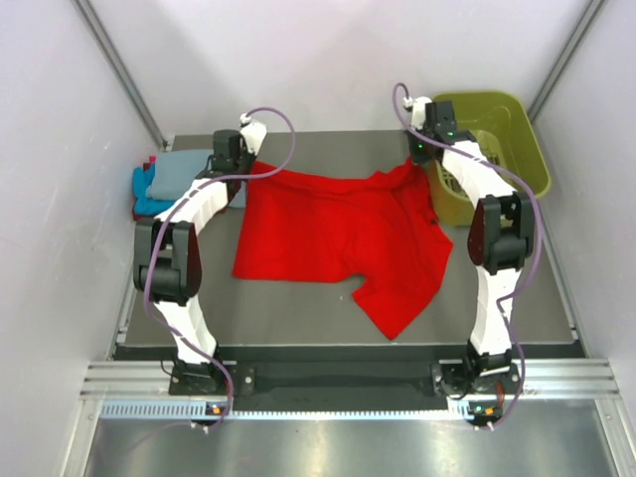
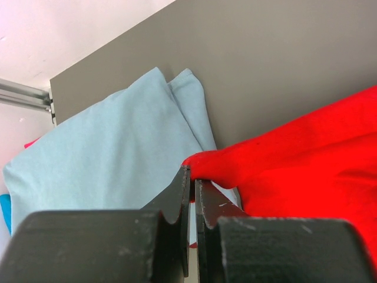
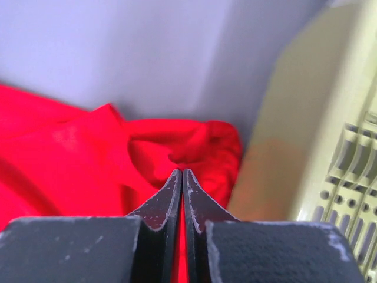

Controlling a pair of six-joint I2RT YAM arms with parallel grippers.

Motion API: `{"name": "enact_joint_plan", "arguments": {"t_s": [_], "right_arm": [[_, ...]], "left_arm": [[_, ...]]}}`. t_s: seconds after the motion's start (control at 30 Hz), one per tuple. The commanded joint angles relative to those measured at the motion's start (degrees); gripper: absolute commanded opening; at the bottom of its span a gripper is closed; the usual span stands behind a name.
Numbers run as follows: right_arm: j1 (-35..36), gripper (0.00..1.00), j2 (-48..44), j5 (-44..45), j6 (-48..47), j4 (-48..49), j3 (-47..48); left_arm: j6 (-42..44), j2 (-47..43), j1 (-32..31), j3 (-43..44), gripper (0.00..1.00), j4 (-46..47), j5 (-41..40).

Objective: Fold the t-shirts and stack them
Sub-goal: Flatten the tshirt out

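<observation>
Left end effector [image 2: 192, 175] clamped, red t-shirt [image 2: 306, 153] pinched

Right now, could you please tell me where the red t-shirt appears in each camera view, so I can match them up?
Top external: red t-shirt spread across the middle of the picture.
Left wrist: lower right, its corner pinched by the left gripper.
Right wrist: left and centre, bunched in the right gripper.
Landmarks: grey-blue shirt links top and left wrist; basket links top and right wrist.
</observation>
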Motion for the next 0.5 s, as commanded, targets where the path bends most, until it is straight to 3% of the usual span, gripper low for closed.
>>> {"name": "enact_joint_plan", "arguments": {"t_s": [0.0, 0.47], "right_arm": [[-4.02, 0.0, 1.01, 2.95, 0.47, 1.53, 2.31], [-9.03, 0.0, -0.57, 6.47, -1.11, 2.85, -0.6]], "left_arm": [[-0.31, -3.42, -0.27, 0.0, 0.0, 0.0, 0.44], [-0.57, -1.31, -1.68, 1.84, 0.0, 0.09, -0.52]]}}
